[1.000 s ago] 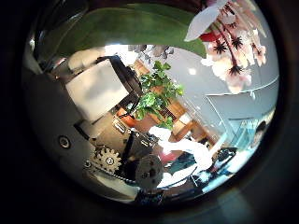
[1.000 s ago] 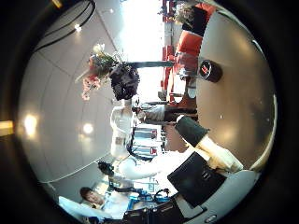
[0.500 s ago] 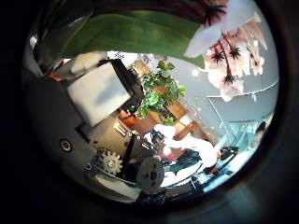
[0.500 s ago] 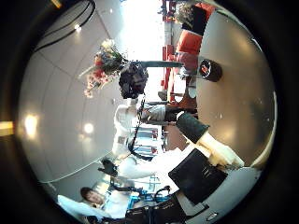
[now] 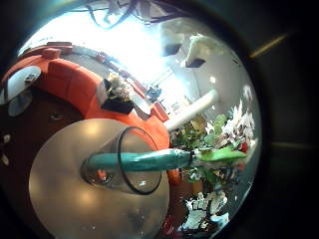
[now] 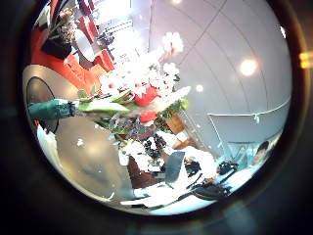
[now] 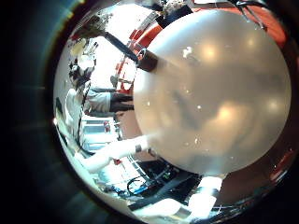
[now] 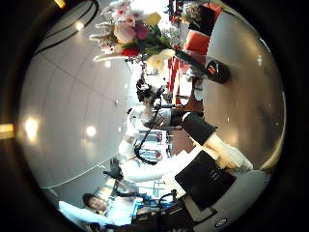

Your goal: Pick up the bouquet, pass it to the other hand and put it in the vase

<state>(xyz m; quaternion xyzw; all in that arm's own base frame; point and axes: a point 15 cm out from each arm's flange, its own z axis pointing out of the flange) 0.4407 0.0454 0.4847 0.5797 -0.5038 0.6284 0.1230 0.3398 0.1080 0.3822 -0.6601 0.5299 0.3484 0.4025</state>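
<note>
Glass vase (image 5: pixel 128 164) stands on the round bench (image 5: pixel 70 199) in the left little finger side palm view. It is well inside the bench's rim, with bare top all around its foot. The bouquet (image 5: pixel 199 154) is in it: the wrapped stem goes through the mouth down to the bottom, and the flowers spread out past the rim, over the bench's edge. Nothing touches the flowers or the vase.

From the left thumb side palm view the bouquet (image 6: pixel 132 96) fills the middle, and its stem end sits low in the vase (image 6: pixel 41 106). The bench (image 6: pixel 83 157) lies behind it, and open room is on all sides. No part of the left hand shows in either view, so I cannot tell how its fingers stand.

The right little finger side palm view is mostly the bare bench (image 7: pixel 220 93). The vase (image 7: pixel 145 58) is small, near the far rim.

In the right thumb side palm view the vase (image 8: pixel 214 72) stands on the bench (image 8: pixel 246 106), close to its edge, and the bouquet (image 8: pixel 130 29) leans out from it. The right hand (image 8: pixel 214 164) is well apart from both and holds nothing. I cannot tell if its fingers are straight or curled.
</note>
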